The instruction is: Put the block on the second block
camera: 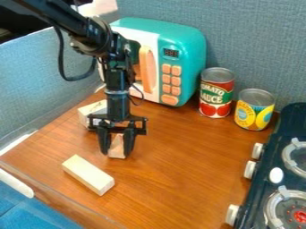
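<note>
**Block in the grip, stacking still ahead**

Camera view, 12 o'clock being its top edge: the gripper (116, 144) hangs over the wooden table (179, 172), its 2 fingers closed against both sides of a small upright block (117, 147). Whether that piece is off the tabletop, I cannot tell. A long pale block (88, 173) lies flat at 7 o'clock from the grip; a partly hidden block (91, 112) sits at 11 o'clock. Either could be the 2nd block. The step in hand looks like the grasp; next calls for a straight lift, then centring above the chosen support before release.
</note>
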Controlling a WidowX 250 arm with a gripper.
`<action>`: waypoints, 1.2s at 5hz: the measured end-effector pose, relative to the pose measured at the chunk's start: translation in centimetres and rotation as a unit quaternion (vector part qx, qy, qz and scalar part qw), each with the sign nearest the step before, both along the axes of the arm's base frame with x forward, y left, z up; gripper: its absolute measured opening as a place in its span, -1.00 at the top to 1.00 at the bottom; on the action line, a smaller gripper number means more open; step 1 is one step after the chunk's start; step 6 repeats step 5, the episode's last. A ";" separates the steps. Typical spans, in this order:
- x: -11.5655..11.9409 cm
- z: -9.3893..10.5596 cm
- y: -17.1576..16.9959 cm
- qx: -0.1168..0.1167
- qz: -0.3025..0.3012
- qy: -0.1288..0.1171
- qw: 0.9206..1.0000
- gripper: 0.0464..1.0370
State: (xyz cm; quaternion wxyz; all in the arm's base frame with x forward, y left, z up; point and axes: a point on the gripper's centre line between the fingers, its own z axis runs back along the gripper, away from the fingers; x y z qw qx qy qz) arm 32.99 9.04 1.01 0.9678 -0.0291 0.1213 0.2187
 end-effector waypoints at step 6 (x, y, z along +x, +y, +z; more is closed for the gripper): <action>-3.6 10.9 -4.8 0.098 -0.059 -0.087 0.990 -0.93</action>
